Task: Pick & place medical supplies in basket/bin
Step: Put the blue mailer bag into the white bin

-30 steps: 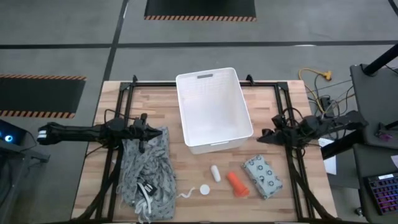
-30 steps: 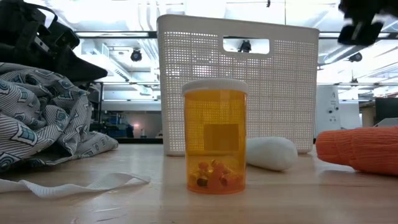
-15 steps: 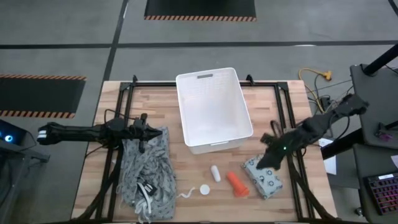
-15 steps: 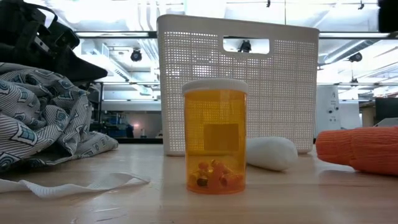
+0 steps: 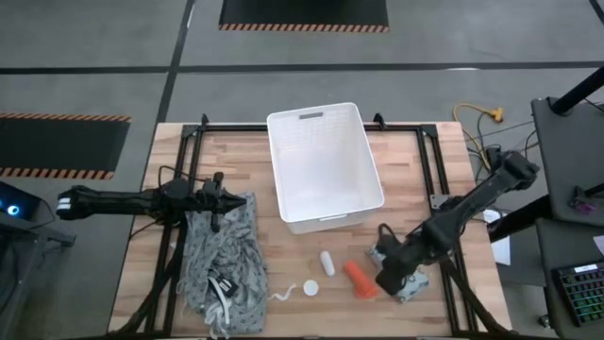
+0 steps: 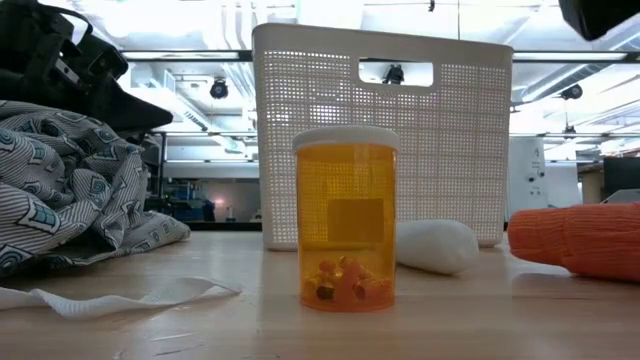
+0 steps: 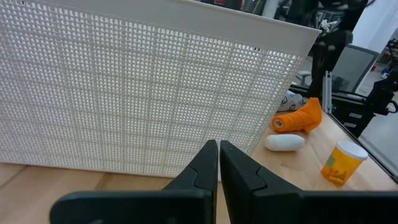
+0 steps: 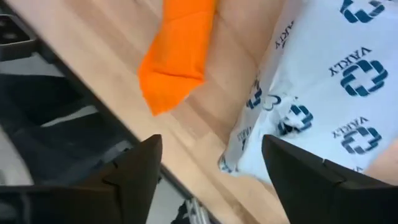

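Note:
The white tub (image 5: 326, 165) stands at the table's middle far side. Near it lie a small white bottle (image 5: 327, 263), an orange roll (image 5: 359, 280), a grey-blue packet with dark marks (image 5: 408, 274), and an orange pill bottle with a white round cap (image 5: 310, 288), which stands upright in the low view (image 6: 346, 220). My right gripper (image 5: 389, 272) is open over the packet's end next to the orange roll. In the right wrist view its fingers (image 8: 140, 168) stand apart above the packet's edge (image 8: 249, 143) and touch nothing. My left gripper (image 5: 219, 203) is shut and empty at the tub's left.
A large grey patterned cloth (image 5: 222, 260) lies at the near left under my left arm, with a thin white string (image 5: 281, 296) beside the pill bottle. Black frame rails (image 5: 444, 203) run along both sides of the table. Bare wood lies between the tub and the supplies.
My right gripper has swung from the table's right edge toward the near side and left, and has come down over the grey-blue packet. The supplies and my left arm have kept still.

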Controlling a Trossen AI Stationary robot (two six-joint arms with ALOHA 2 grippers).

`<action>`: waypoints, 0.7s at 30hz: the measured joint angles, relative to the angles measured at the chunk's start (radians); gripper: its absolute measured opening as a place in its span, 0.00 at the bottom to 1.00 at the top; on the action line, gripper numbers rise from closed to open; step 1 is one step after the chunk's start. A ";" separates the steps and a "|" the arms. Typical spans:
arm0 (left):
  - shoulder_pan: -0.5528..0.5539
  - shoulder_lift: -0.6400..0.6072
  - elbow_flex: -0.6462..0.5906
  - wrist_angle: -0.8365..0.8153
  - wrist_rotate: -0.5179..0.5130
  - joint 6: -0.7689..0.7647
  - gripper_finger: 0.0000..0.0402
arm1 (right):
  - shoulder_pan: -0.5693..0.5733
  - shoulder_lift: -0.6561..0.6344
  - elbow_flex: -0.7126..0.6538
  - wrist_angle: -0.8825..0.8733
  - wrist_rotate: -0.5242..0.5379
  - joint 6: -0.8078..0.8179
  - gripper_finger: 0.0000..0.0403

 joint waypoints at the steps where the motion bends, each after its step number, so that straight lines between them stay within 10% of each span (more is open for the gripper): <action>1: 0.000 0.000 0.000 0.000 0.000 0.000 0.00 | 0.000 0.021 0.007 -0.001 0.000 0.001 0.69; 21: 0.000 0.000 0.000 0.000 0.000 0.000 0.00 | 0.030 0.199 0.049 -0.087 0.000 0.016 0.65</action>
